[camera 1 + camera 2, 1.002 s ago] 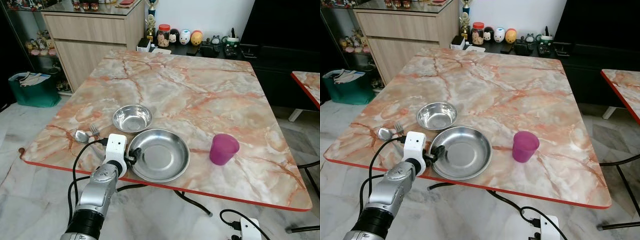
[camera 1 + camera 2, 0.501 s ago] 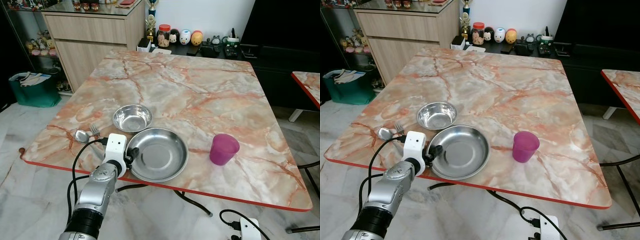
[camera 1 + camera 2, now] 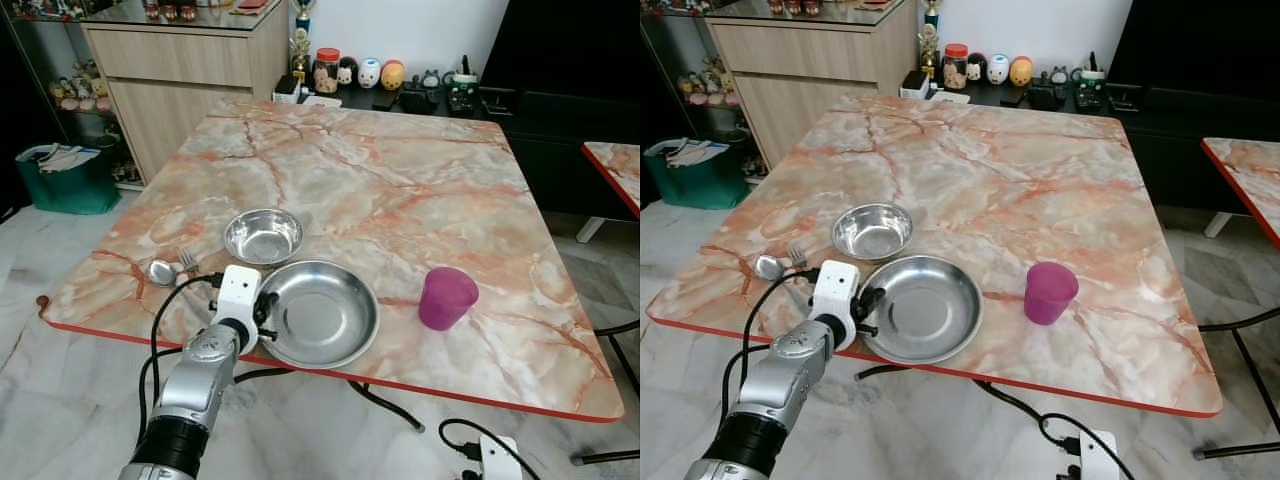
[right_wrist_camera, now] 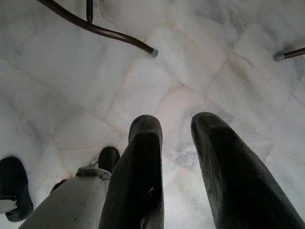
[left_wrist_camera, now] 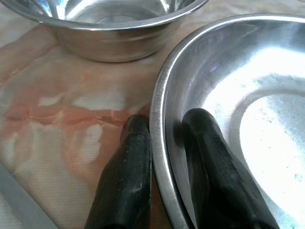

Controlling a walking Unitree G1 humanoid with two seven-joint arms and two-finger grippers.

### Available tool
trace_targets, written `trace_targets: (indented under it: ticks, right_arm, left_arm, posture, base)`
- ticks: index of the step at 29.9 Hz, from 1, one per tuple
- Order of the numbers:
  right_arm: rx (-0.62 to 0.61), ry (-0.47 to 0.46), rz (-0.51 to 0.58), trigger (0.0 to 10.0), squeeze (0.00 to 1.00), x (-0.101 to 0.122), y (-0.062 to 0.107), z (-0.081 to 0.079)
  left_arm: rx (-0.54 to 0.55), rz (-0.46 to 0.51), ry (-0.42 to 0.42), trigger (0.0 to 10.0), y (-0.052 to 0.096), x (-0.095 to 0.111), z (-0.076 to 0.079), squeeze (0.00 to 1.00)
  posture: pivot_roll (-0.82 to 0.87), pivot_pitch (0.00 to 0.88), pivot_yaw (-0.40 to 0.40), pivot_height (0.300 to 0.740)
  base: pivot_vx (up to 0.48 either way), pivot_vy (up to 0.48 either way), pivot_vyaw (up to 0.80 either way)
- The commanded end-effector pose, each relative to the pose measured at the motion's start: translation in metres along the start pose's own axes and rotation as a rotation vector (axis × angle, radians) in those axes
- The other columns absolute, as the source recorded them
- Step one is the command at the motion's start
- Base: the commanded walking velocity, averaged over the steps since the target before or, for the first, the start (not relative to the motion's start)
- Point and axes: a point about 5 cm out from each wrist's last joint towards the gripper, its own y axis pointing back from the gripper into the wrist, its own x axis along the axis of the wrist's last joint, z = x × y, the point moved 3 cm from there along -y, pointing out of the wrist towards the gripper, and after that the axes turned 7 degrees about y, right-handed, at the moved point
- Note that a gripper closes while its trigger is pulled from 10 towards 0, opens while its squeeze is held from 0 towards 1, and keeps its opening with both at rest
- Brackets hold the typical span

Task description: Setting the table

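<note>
The left gripper (image 5: 164,143) has its jaws closed narrow on the rim of the plate (image 3: 318,313): one finger (image 5: 131,157) lies outside the rim against the tabletop (image 3: 380,180), the other inside the dish. In the head views this grip sits at the plate's left edge, lower centre of the frame, close to the tabletop's near red border.

Procedure for the step in hand, judged as positioning the plate:
1. Keep the pinch firm; a thin steel rim is likely to slip or pivot.
2. Slide rather than lift, keeping the plate flat.
3. Keep clear of the bowl (image 3: 263,236), which stands just beside the plate toward upper left.
4. Avoid the spoon (image 3: 161,272) and fork (image 3: 188,260) at the left.
5. Leave the cup (image 3: 445,297), right of the plate, undisturbed.

The right gripper (image 4: 174,157) hangs idle over the floor, jaws apart, holding nothing.
</note>
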Motion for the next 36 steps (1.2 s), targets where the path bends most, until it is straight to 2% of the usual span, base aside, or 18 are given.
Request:
trace_targets:
  ticks: [1, 10, 17, 18, 19, 20, 21, 22, 26, 29, 36]
  right_arm:
    - [-0.003, 0.004, -0.001, 10.0, 0.0, 0.001, 0.0, 0.002]
    - [-0.001, 0.007, -0.003, 10.0, 0.0, 0.001, 0.0, 0.001]
    - [0.0, 0.007, -0.003, 10.0, 0.0, 0.002, 0.0, 0.001]
    - [0.001, 0.007, -0.004, 10.0, 0.0, 0.002, 0.0, 0.001]
    - [0.001, 0.007, -0.004, 10.0, 0.0, 0.001, 0.0, 0.001]
    - [0.001, 0.007, -0.004, 10.0, 0.0, 0.001, 0.0, 0.001]
    - [0.001, 0.008, -0.004, 10.0, 0.0, 0.001, 0.0, 0.001]
    - [0.001, 0.008, -0.004, 10.0, 0.0, 0.001, 0.0, 0.001]
    - [0.001, 0.01, -0.004, 10.0, 0.0, 0.001, 0.0, 0.001]
    - [0.003, 0.013, -0.004, 10.0, 0.0, 0.002, 0.0, 0.002]
    - [0.004, 0.015, -0.004, 10.0, 0.0, 0.002, 0.0, 0.002]
  left_arm:
    - [-0.037, -0.003, -0.014, 0.0, 0.0, 0.003, 0.008, 0.0]
    - [-0.091, -0.01, -0.03, 0.0, 0.001, 0.005, 0.012, 0.0]
    - [-0.114, -0.014, -0.012, 0.0, 0.003, 0.005, 0.014, 0.0]
    - [-0.131, 0.006, 0.065, 0.0, 0.004, 0.007, 0.015, 0.0]
    - [-0.15, 0.027, 0.124, 1.6, 0.006, 0.01, 0.017, 0.0]
    - [-0.15, 0.027, 0.124, 1.6, 0.006, 0.01, 0.017, 0.0]
    - [-0.154, 0.036, 0.154, 4.7, 0.007, 0.012, 0.018, 0.0]
    - [-0.175, 0.043, 0.183, 10.0, 0.008, 0.013, 0.019, 0.0]
    - [-0.186, 0.044, 0.21, 10.0, 0.01, 0.014, 0.018, 0.0]
    - [-0.186, 0.058, 0.264, 10.0, 0.013, 0.018, 0.011, 0.0]
    - [-0.2, 0.07, 0.31, 10.0, 0.017, 0.02, 0.008, 0.0]
  posture:
    - [0.13, 0.0, -0.047, 0.74]
    - [0.13, 0.0, -0.047, 0.74]
    - [0.13, 0.0, -0.047, 0.74]
    - [0.13, 0.0, -0.048, 0.74]
    - [0.13, 0.0, -0.048, 0.74]
    - [0.13, 0.0, -0.048, 0.74]
    - [0.13, 0.0, -0.048, 0.74]
    - [0.14, 0.0, -0.051, 0.74]
    - [0.14, 0.0, -0.052, 0.74]
    - [0.14, 0.0, -0.056, 0.74]
    - [0.14, 0.0, -0.058, 0.74]
  base:
    - [0.0, 0.0, 0.0]
    - [0.0, 0.0, 0.0]
    - [0.0, 0.0, 0.0]
    - [0.0, 0.0, 0.0]
    - [0.0, 0.0, 0.0]
    - [0.0, 0.0, 0.0]
    - [0.0, 0.0, 0.0]
    - [0.0, 0.0, 0.0]
    - [0.0, 0.0, 0.0]
    - [0.0, 0.0, 0.0]
    - [0.0, 0.0, 0.0]
